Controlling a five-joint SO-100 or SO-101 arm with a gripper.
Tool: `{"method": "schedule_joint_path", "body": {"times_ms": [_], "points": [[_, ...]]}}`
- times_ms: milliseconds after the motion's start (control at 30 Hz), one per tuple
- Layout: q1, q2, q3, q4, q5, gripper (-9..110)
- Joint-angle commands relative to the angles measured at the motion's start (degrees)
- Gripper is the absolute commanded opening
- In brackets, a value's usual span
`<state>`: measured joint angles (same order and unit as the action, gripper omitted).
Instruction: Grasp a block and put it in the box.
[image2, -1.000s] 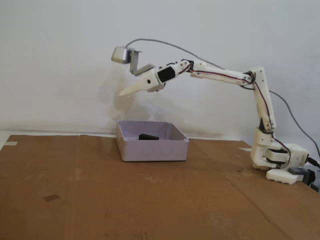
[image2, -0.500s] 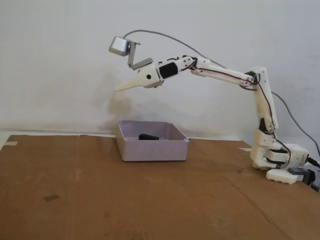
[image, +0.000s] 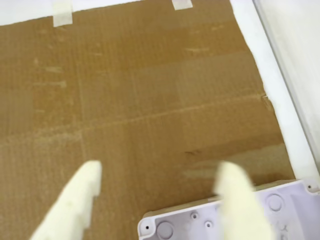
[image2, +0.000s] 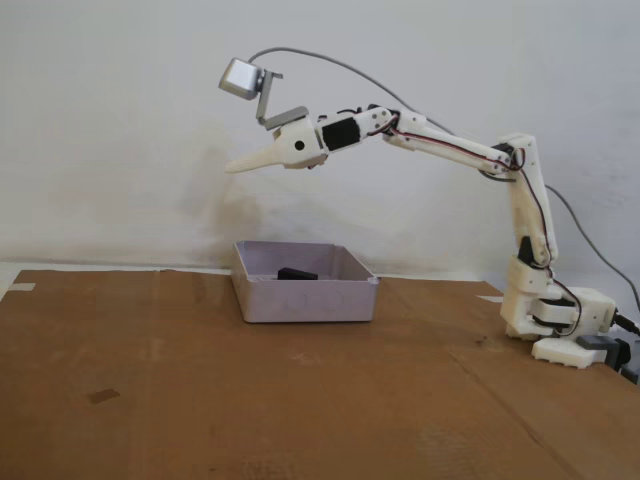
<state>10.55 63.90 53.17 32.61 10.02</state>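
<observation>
I see my cream two-fingered hand (image: 160, 182) spread wide open with nothing between its fingers; in the fixed view the hand (image2: 237, 167) hangs high in the air, pointing left, above the left wall of the pale grey plastic box (image2: 305, 298). The small black block (image2: 298, 273) lies inside that box, on its floor towards the back. In the wrist view a corner of the box (image: 172, 222) sits at the bottom, just left of my right finger (image: 240, 200). The box rests on the brown cardboard-covered bench (image2: 200, 390), with the white arm's base (image2: 560, 325) well apart at the right
</observation>
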Motion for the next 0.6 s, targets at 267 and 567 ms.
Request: {"method": "schedule_joint_path", "body": {"times_ms": [267,567], "points": [[-0.9,4.0,-7.6,-2.4,0.1,17],[-1.0,4.7,-7.4,-1.8,-0.4,7]]}}
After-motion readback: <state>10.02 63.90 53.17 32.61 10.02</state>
